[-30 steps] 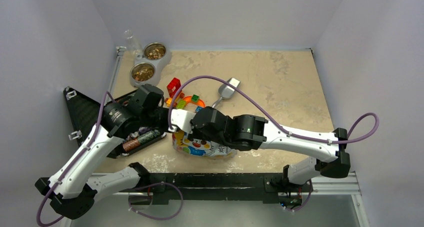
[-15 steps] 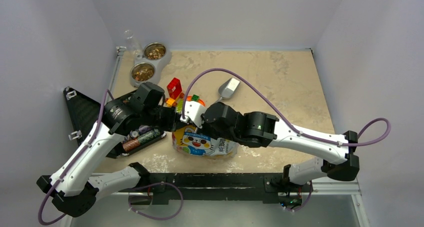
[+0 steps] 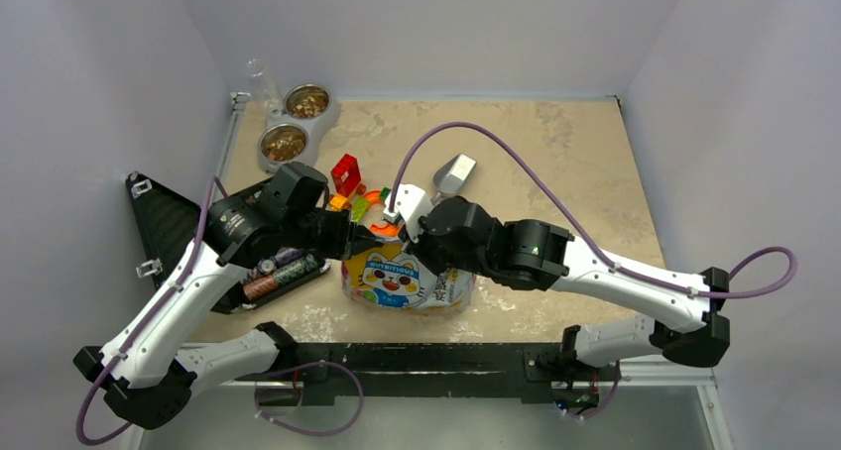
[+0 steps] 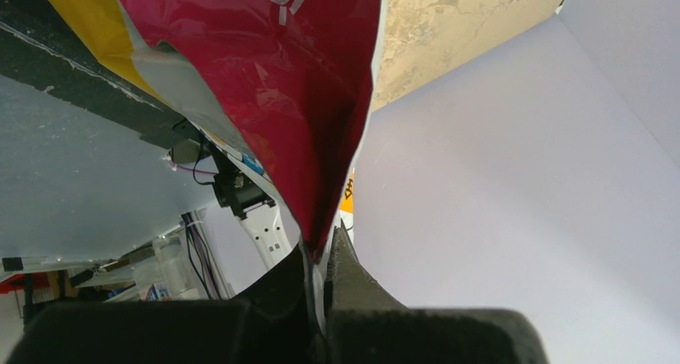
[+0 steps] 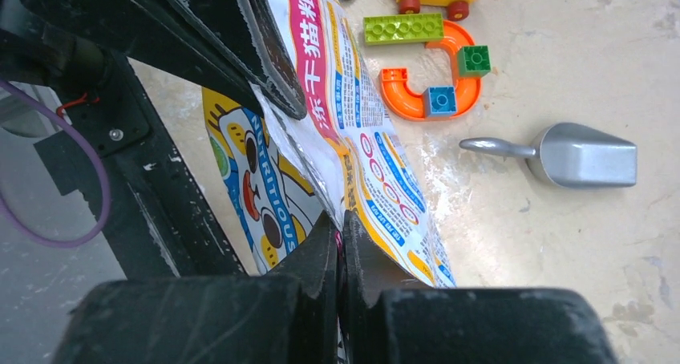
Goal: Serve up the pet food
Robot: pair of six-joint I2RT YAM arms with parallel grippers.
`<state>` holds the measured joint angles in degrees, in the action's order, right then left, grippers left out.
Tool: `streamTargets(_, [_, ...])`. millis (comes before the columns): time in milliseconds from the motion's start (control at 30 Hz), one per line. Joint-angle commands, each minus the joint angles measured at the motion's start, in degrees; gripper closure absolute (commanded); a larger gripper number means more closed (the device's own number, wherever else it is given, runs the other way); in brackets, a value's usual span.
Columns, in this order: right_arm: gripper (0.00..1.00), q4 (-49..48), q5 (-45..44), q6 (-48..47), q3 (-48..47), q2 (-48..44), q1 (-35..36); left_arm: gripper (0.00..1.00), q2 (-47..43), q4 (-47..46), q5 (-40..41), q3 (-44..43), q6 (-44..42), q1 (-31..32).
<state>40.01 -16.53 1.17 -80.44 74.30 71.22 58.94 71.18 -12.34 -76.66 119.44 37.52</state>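
pet food (image 3: 285, 145) shows in the double bowl (image 3: 298, 123) at the far left of the worktop (image 3: 555, 172); more, we judge, sits in the bag (image 3: 405, 278), its top pinched by our left tool (image 4: 321, 256) and right tool (image 5: 340, 224), likely to press it shut.

The food bag (image 3: 407, 280) is thin plastic film, glossy and crinkled. Just beyond the bag, the toy blocks (image 3: 346, 172) are smooth, shiny plastic, and the scoop (image 3: 453, 175) is a matt grey, metal by the look of it. Further back and left of the bag, polished metal bowls (image 3: 307, 101) hold dull, dry kibble (image 3: 285, 145). The table (image 3: 555, 163) under the bag looks matt, mottled and scuffed.
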Motion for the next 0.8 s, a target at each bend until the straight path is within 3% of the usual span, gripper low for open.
streamTargets(0, [1.00, 14.3, -14.8, -0.1, 2.9, -5.7, -6.0, 1.00, -5.2, 6.6, 4.6, -3.9, 2.1, -2.2])
streamTargets(200, [1.00, 14.4, -15.9, -3.5, 6.4, -10.6, -6.5, 1.00, -5.1, 8.7, 5.7, -4.2, 0.6, -3.9])
streamTargets(467, [1.00, 14.0, -13.8, -8.9, 14.0, -19.8, -6.4, 1.00, -0.6, 17.1, 9.4, -9.3, -11.0, -13.2])
streamTargets(767, [1.00, 14.5, -14.6, -10.2, 20.9, -27.5, -7.2, 1.00, 1.8, 16.0, 7.4, -11.5, -15.4, -17.2])
